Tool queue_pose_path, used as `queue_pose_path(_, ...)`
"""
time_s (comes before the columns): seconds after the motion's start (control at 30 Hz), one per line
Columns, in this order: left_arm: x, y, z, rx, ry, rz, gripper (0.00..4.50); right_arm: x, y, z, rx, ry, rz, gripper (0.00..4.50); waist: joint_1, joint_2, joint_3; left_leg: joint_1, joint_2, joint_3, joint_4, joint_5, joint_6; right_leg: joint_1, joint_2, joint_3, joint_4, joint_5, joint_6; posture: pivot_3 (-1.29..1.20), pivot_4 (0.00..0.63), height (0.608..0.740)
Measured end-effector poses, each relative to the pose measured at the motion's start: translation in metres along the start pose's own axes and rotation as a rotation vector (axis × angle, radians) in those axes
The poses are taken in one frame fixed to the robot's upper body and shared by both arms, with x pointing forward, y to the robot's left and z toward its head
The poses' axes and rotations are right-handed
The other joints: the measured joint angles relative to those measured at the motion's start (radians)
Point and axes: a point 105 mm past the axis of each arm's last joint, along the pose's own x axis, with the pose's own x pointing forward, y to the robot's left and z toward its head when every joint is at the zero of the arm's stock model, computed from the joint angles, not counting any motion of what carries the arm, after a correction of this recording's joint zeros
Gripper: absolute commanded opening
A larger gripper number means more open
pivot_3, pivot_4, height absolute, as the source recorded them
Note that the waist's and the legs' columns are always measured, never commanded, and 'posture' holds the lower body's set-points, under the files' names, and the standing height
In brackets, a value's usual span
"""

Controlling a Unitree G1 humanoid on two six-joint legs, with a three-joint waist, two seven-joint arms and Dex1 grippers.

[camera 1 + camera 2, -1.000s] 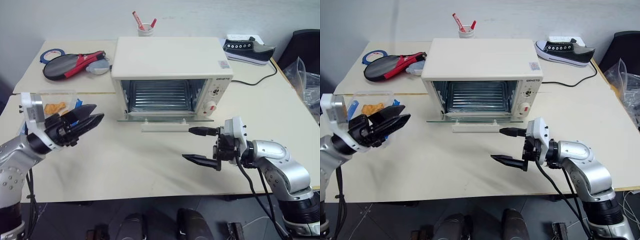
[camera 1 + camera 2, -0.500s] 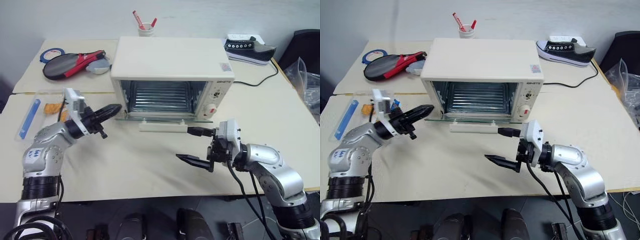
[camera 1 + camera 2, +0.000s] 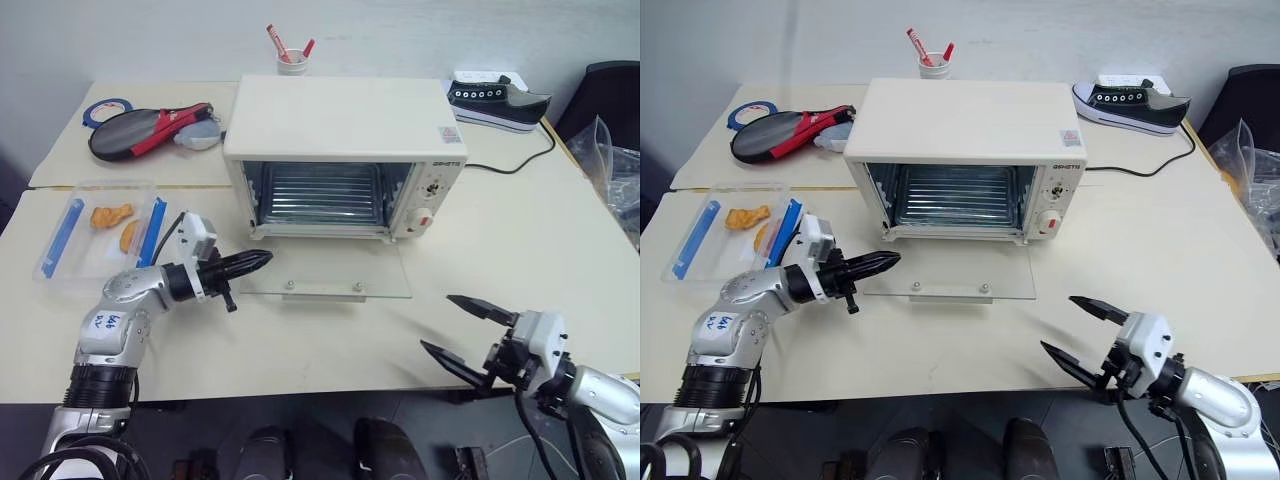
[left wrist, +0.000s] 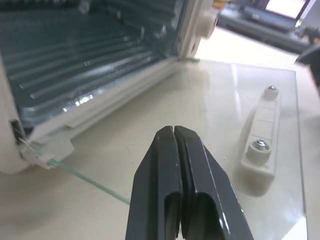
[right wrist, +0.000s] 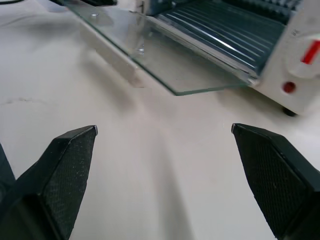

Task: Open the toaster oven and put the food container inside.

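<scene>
Glass door [image 3: 330, 272] near-invisible, flat before toaster oven [image 3: 345, 155]; wire rack dim.

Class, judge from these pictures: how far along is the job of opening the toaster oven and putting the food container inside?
Done: the toaster oven door lies flat open. In hand: nothing; the shut left gripper sits by the door's corner, the right gripper open. Left: the food container sits on the table, not yet picked up.

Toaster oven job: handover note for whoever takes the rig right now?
Left gripper: shut, empty, at the left corner of the lowered glass door.
Right gripper: open, empty, near the table's front edge, clear of the door.
Toaster oven: door folded flat, rack bare.
Food container: on the table left of the oven, untouched.
Done: opening. Left: grasp the container and put it on the rack.
</scene>
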Motion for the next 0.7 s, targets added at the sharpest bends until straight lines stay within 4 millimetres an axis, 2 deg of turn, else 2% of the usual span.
queue_pose_path(0.1,-0.001,-0.009,-0.015,0.002,0.031,0.034,0.04,-0.004,-0.010,0.007,-0.007,-0.024,-0.031,4.50,-0.003,0.000,0.000,0.000,0.001,0.000,0.000,0.000,0.000,0.000,0.000,0.000,0.000,0.000,0.000,0.00,0.150,0.740)
queue_pose_path(0.2,-0.002,-0.021,-0.020,-0.024,-0.024,0.071,0.04,0.010,-0.013,0.021,-0.031,-0.076,0.018,4.50,-0.001,0.000,0.000,0.001,0.000,0.000,0.000,0.000,0.000,0.000,-0.002,0.001,0.001,0.000,0.000,0.00,0.150,0.740)
queue_pose_path(0.27,-0.008,-0.025,-0.022,-0.028,-0.040,0.092,0.41,0.023,-0.008,0.029,-0.038,-0.108,0.075,4.50,0.000,0.000,0.000,0.001,0.001,-0.001,0.000,0.000,0.000,0.000,-0.002,0.000,0.001,0.000,-0.001,0.00,0.150,0.740)
queue_pose_path(0.37,-0.029,-0.028,-0.024,-0.024,-0.055,0.160,1.12,0.041,-0.005,0.040,-0.048,-0.157,0.144,4.50,-0.002,0.000,0.000,0.000,0.001,-0.001,0.000,0.000,0.000,0.000,-0.003,0.000,0.000,0.000,-0.001,0.00,0.150,0.740)
queue_pose_path(0.47,-0.064,-0.026,-0.014,-0.049,-0.138,0.309,2.03,0.061,-0.001,0.053,-0.068,-0.222,0.229,4.50,-0.004,0.000,0.000,-0.001,0.002,-0.002,0.000,0.000,0.000,-0.001,-0.003,-0.001,0.000,0.000,-0.001,0.00,0.150,0.740)
queue_pose_path(0.5,-0.083,-0.025,-0.007,-0.050,-0.173,0.386,2.42,0.068,0.003,0.055,-0.060,-0.244,0.273,4.50,-0.005,0.000,0.000,-0.001,0.002,-0.002,0.000,-0.001,0.000,0.000,-0.006,-0.001,-0.001,0.000,-0.001,0.00,0.150,0.740)
queue_pose_path(0.57,-0.111,-0.025,0.001,-0.038,-0.195,0.494,2.97,0.075,0.008,0.051,-0.037,-0.246,0.329,4.50,-0.002,0.000,0.000,-0.001,0.001,-0.003,0.000,-0.001,0.000,0.000,-0.011,-0.002,-0.001,-0.001,-0.002,0.00,0.150,0.740)
queue_pose_path(0.63,-0.140,-0.035,-0.003,-0.054,-0.177,0.596,3.54,0.083,0.012,0.049,-0.022,-0.268,0.377,4.50,-0.004,0.000,0.000,-0.001,-0.001,-0.002,0.000,-0.002,0.002,0.001,-0.012,-0.003,-0.002,-0.001,-0.002,0.00,0.150,0.740)
queue_pose_path(0.7,-0.168,-0.048,-0.017,-0.124,-0.151,0.706,4.18,0.090,0.016,0.047,-0.008,-0.292,0.416,4.50,-0.007,0.000,0.000,-0.001,-0.002,-0.002,0.000,-0.002,0.004,0.002,-0.014,-0.004,-0.005,0.000,-0.001,0.00,0.150,0.740)
